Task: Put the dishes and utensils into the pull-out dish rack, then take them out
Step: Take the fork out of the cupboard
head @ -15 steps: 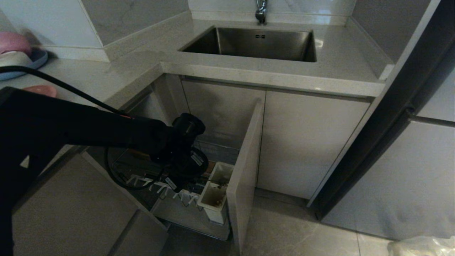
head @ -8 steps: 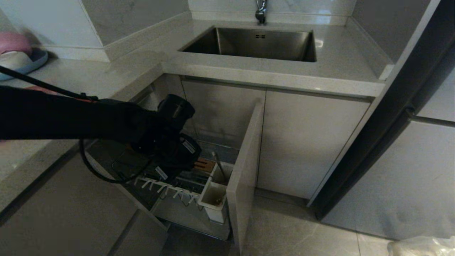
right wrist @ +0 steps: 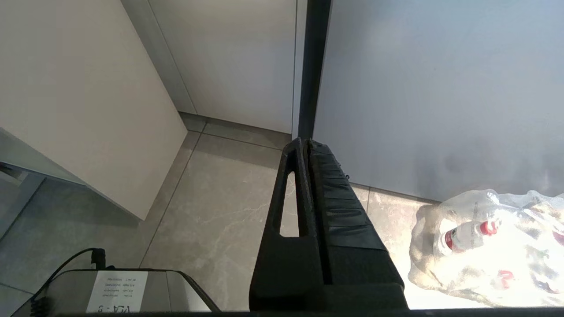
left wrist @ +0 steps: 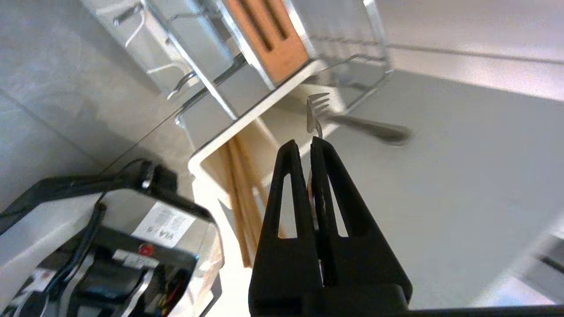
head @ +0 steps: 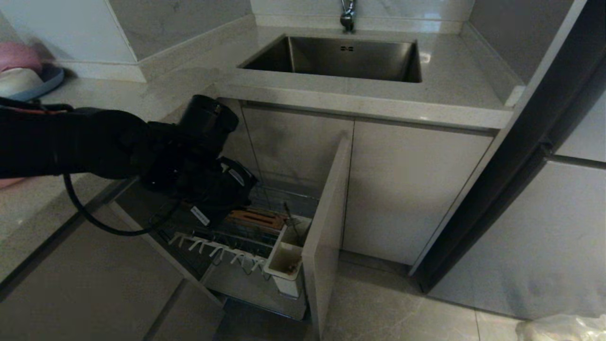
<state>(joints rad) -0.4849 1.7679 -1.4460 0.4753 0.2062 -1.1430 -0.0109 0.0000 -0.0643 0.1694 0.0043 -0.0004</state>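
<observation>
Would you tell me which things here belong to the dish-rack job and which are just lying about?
Job: pull-out dish rack, chopsticks in its white cup, tined metal utensil, stacked bowls, left hand.
Lying about: sink, bag of bottles, parked right hand.

The left arm (head: 118, 147) hides the rack's (head: 246, 237) far half; pink bowl (head: 16, 57) is clipped at the edge.

We have our black left gripper (left wrist: 305, 147) pinched closed, arm reaching out; our black right gripper (right wrist: 304, 147) hangs parked, fingers together.
</observation>
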